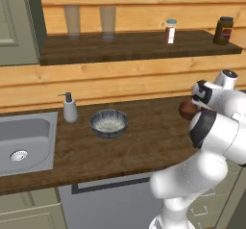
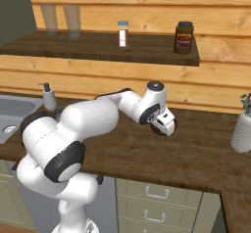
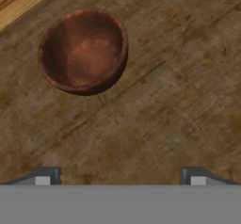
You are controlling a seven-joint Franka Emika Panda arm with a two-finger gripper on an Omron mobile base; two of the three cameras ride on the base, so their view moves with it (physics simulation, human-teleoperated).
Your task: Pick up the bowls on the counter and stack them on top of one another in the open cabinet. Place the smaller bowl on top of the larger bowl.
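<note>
A white robot arm reaches over a dark wood worktop below an open shelf. Neither bowl has been moved yet, so both picks and the stacking are left. The grey bowl sits on the worktop near a soap dispenser and a steel sink. The red bowl sits on the worktop further right, near the plank wall, empty and upright.

The end effector hovers above the worktop just beside the red bowl, its fingers spread wide and holding nothing.

The left base view shows the grey bowl and much of the red bowl, partly hidden behind the arm. The right base view shows the wrist low over the worktop, with a jar and shaker on the shelf. The hand view shows the red bowl's hollow inside.
</note>
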